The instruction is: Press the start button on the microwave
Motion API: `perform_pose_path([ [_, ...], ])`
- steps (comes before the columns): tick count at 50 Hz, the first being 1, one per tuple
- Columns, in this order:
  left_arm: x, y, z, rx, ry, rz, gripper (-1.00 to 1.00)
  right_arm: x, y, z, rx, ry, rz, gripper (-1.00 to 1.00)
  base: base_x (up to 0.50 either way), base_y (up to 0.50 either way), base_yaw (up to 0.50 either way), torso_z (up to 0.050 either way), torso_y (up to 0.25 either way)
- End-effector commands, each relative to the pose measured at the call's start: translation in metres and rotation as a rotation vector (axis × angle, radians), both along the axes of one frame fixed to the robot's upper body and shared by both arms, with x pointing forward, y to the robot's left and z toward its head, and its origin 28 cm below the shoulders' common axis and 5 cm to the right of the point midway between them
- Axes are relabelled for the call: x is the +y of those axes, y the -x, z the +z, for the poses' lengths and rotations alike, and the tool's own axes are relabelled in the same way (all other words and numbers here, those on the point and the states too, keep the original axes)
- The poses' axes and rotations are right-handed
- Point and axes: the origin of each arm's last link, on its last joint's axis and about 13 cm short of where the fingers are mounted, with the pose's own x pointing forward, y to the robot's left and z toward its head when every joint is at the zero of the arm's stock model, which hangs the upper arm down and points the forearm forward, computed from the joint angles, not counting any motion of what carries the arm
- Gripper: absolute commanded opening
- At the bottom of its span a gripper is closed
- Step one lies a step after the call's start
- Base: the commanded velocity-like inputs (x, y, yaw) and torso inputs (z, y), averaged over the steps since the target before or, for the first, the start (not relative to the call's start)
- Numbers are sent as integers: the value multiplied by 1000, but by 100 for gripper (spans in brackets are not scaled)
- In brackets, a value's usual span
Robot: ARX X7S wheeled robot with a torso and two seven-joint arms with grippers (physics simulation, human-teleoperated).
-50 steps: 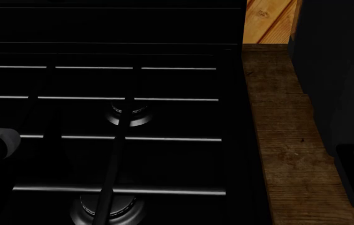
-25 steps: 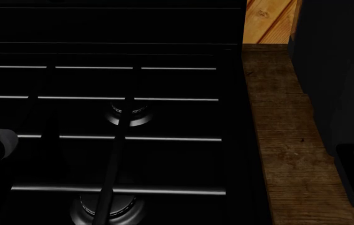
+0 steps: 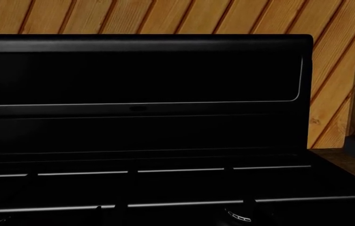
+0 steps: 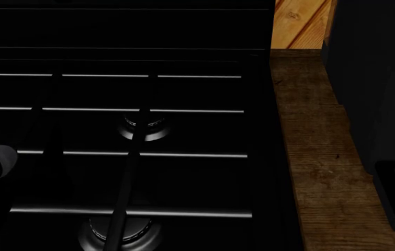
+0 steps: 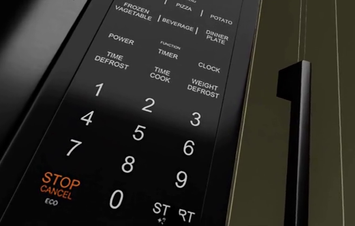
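The start button (image 5: 172, 213) is seen close before the right wrist camera, at the near edge of the microwave keypad (image 5: 145, 108), beside the 0 key (image 5: 115, 199). The right arm is judged nearer. Neither end effector's state can be told.

The head view looks steeply down onto the stove (image 4: 134, 130) grates at close range, with the wooden counter (image 4: 309, 157) alongside. The left wrist view faces level across the same stove (image 3: 139, 183) toward its back panel (image 3: 139, 75) and the plank wall (image 3: 164, 16). The right wrist view looks obliquely, very near, at the microwave keypad (image 5: 139, 117) and shares nothing with the others
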Motion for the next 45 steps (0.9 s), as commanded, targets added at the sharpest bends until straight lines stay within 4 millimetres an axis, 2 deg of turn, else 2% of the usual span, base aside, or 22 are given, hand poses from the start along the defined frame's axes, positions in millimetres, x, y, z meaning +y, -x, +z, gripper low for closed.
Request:
perform_pose_path([
  [1,1,1,0,-1,1,5,100,-8,-31,-29,179,-41,5,-100,0,-3,0,0,0],
  [35,1,0,-1,1,-3,4,100,-14,-48,-54,321,-99,10,-100,4,-1,0,0,0],
  [45,2,1,0,-1,-7,6,100,-17,-54,-71,380,-121,24,-100,2,0,0,-2,0],
])
